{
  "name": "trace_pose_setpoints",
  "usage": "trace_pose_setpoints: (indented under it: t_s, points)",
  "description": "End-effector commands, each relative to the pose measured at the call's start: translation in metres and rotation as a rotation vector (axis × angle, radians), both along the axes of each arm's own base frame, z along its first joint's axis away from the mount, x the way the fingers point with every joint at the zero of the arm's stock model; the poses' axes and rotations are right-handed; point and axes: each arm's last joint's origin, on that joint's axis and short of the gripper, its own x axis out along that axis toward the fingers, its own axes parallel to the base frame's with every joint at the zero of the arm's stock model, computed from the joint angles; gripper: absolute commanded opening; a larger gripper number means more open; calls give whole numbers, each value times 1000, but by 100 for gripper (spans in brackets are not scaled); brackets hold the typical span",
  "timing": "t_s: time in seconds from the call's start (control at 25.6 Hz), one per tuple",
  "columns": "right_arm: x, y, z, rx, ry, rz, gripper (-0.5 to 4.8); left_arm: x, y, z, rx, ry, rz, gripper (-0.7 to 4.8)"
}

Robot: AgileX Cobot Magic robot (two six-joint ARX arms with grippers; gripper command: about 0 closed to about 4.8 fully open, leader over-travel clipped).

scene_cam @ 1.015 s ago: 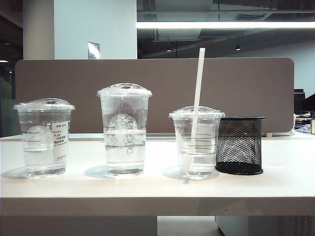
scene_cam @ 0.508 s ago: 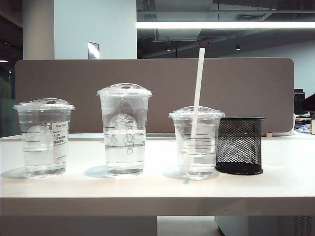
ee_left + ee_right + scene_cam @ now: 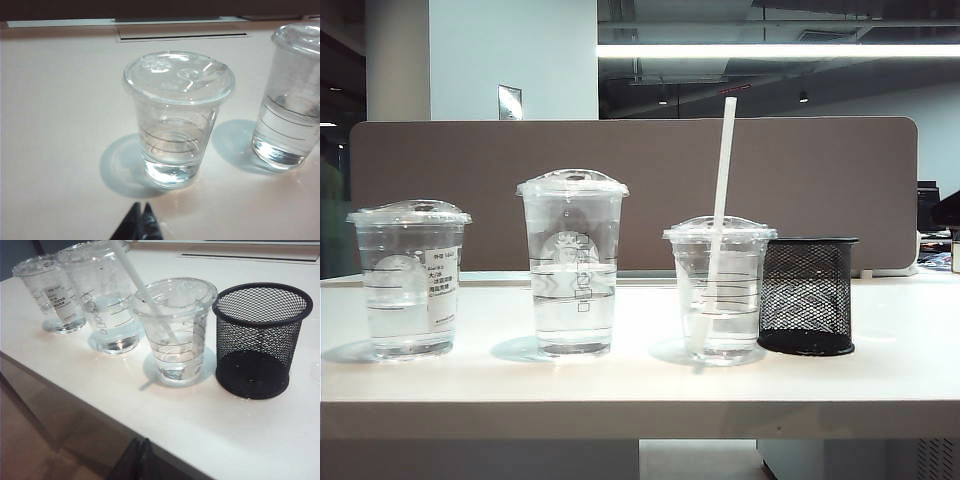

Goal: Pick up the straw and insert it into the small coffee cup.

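Straw (image 3: 720, 215) sits through the small coffee cup (image 3: 719, 287) lid, just beside the mesh holder (image 3: 807, 295); no change from a second ago. Right gripper (image 3: 141, 443) pinched shut, empty, off the table edge. Left gripper (image 3: 141, 209) tips together, empty, near the sticker cup (image 3: 177, 118). Task looks done.

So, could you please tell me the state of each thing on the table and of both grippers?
straw: upright, slightly tilted, through the small cup's lid.
small coffee cup: lidded, part full of clear liquid, upright.
tall cup: lidded, part full, no straw.
wide cup: lidded, part full, no straw.
mesh pot: upright, empty.
left gripper: shut, empty, near the wide cup.
right gripper: shut, empty, off the table's edge.
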Motion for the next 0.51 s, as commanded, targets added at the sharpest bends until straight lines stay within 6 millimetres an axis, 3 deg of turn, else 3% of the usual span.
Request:
trace_pose_setpoints:
  t_s: [0.04, 0.39, 0.51]
  points:
    - [0, 0, 0, 2, 2, -1, 0, 0, 0, 0, 3, -6, -2, -4]
    - [0, 0, 0, 1, 0, -3, 0, 0, 0, 0, 3, -5, -2, -5]
    - [5, -7, 1, -8, -16, -127, 0, 0, 0, 0, 3, -5, -2, -5]
